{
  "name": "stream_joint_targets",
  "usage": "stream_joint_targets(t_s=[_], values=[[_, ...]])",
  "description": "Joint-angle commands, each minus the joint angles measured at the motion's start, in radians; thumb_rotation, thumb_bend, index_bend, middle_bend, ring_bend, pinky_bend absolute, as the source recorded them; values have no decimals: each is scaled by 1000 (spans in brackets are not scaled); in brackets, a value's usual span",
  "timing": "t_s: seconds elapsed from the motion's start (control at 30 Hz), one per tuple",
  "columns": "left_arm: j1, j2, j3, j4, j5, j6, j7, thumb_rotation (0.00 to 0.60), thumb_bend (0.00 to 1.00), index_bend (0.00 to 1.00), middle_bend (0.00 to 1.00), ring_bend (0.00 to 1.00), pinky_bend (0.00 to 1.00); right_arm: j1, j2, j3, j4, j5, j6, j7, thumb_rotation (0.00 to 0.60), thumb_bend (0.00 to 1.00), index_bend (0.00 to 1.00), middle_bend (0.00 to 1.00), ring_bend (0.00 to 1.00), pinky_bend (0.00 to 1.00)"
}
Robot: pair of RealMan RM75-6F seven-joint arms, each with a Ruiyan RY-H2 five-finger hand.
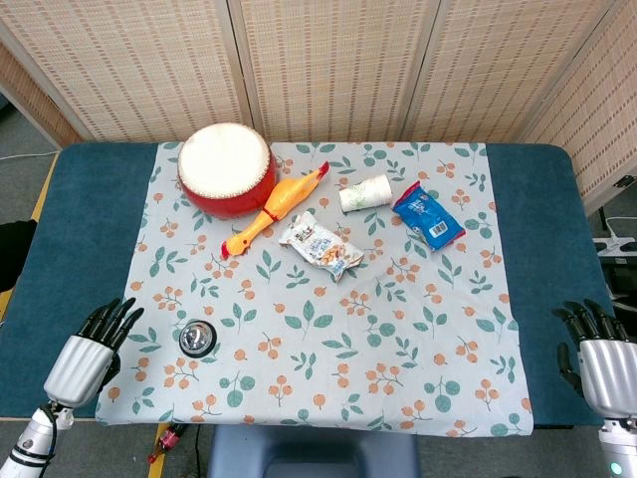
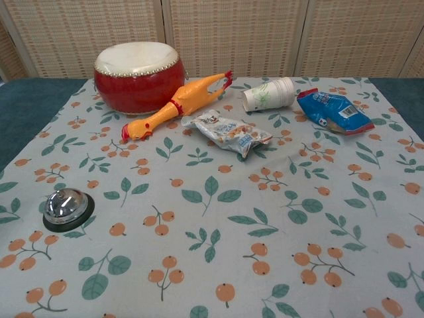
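Both hands rest idle at the counter's near edge, fingers spread and empty: left hand (image 1: 88, 351) beside the bell (image 1: 197, 339), right hand (image 1: 600, 354) well apart

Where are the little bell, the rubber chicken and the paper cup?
bell (image 2: 65, 204), chest view, shiny dome.
rubber chicken (image 1: 281, 203), head view, orange body.
paper cup (image 2: 268, 95), chest view, its side.

A folding screen (image 1: 338, 65) of woven, reed-like panels in pale frames stands behind the desk's (image 1: 90, 239) far edge. The desk has a dark teal top, mostly covered by a pale cloth (image 1: 328, 339) printed with leaves and orange berries. Grey floor (image 1: 25, 134) shows beyond its left corner.
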Motion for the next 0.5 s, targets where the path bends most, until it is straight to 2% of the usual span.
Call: stream_joint_targets(t_s=[0.03,0.5], values=[[0,0,1,0,1,-1,2,600,1000,1,0,0,187,2,3,0,-5,4,-7,0,600,523,266,183,112,248],[-6,11,8,-37,-8,-32,4,600,1000,0,0,0,167,13,7,4,-18,39,-47,-3,600,523,263,184,112,248]])
